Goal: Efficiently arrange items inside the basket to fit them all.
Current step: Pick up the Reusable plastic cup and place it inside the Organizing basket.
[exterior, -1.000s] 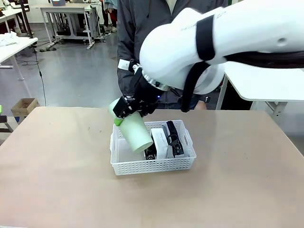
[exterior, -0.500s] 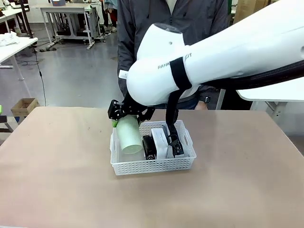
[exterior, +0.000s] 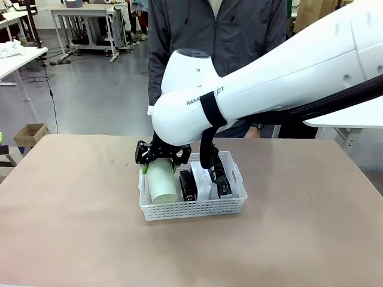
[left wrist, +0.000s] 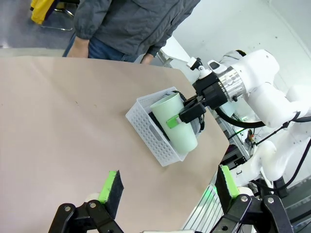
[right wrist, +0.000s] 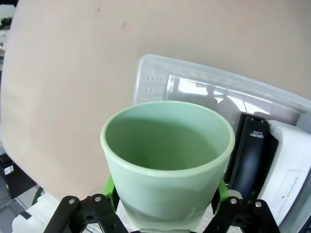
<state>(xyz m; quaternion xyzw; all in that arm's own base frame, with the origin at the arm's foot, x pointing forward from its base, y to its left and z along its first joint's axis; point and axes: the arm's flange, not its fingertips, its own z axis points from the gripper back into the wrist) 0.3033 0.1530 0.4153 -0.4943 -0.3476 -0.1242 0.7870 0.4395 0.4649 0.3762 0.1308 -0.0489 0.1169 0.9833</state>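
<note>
My right gripper (exterior: 160, 162) is shut on the pale green cup (exterior: 161, 182), its green pads on either side of the cup. The cup is tipped on its side in the left end of the white basket (exterior: 197, 209). Beside it in the basket lie the black stapler (exterior: 188, 185), the white box (exterior: 201, 178) and a black strap (exterior: 220, 174) at the right end. In the right wrist view the cup (right wrist: 167, 160) fills the middle, with the stapler (right wrist: 250, 145) and box (right wrist: 291, 170) to its right. My left gripper (left wrist: 167, 184) hangs open, far from the basket (left wrist: 148, 128).
A person in a dark grey jacket (exterior: 215, 36) stands at the far edge, right behind the basket. The tan table (exterior: 72, 209) is bare on both sides of the basket. My right arm (exterior: 269, 78) spans the upper right of the front view.
My right arm has swung left and down. The cup has turned and sunk into the basket's left end.
</note>
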